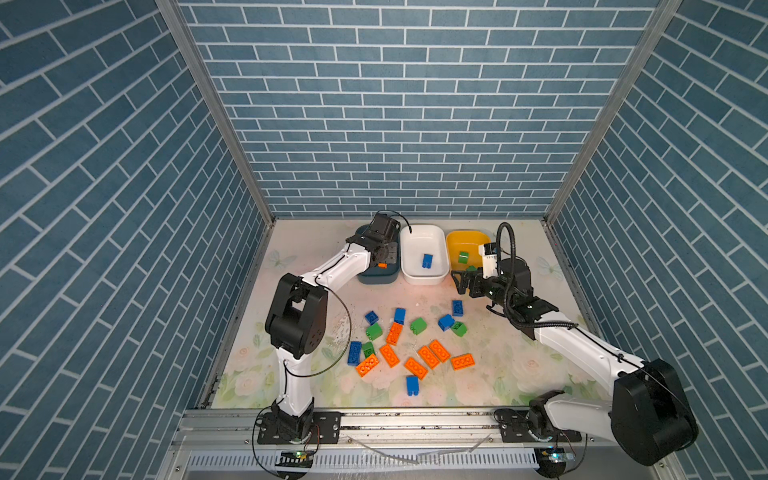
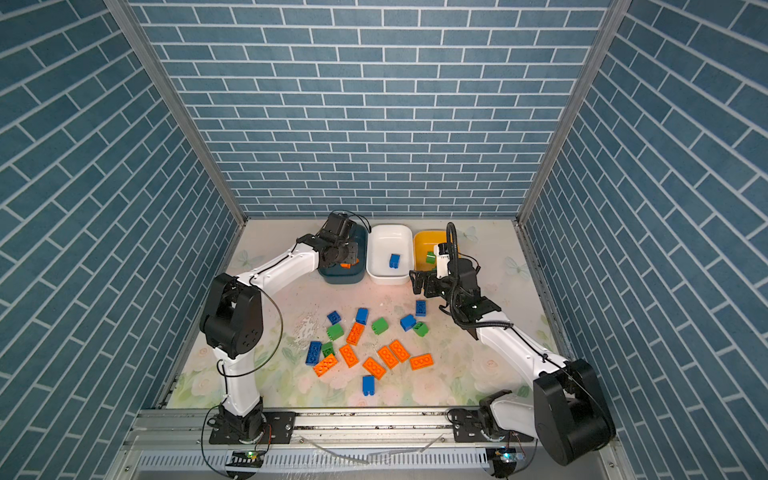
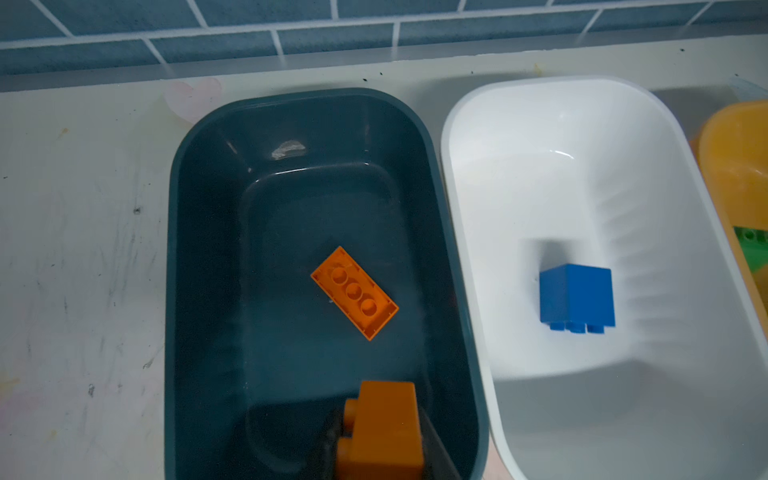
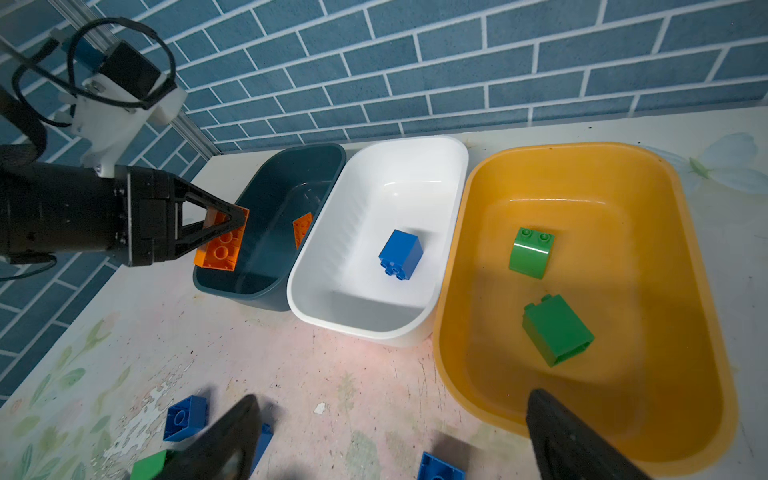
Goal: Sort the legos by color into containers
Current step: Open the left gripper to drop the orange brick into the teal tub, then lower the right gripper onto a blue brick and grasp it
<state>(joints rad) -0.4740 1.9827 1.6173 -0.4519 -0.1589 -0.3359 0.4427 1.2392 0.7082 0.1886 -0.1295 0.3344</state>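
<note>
The orange lego [image 4: 222,249] is hanging over the teal tub [image 4: 249,295], the left gripper [image 4: 237,218] clamping it, a second orange lego [image 3: 354,293] lying on the tub floor. The right gripper [image 4: 392,399] is hovering before the yellow tub [image 4: 561,146], jaws spread wide, empty.

Blue brick-pattern walls [image 1: 395,124] close in a pale desk [image 1: 415,291] on three sides, joined at the back corners by slanting aluminium posts [image 1: 220,116]. The desk's covering is printed with faded roses [image 1: 245,382] near the front and a butterfly [image 4: 727,162] by the back wall. A chipped, scuffed patch [image 4: 141,415] shows nearer the middle. A metal rail [image 1: 415,419] runs along the front edge, a slotted white duct [image 1: 478,459] just before it.
</note>
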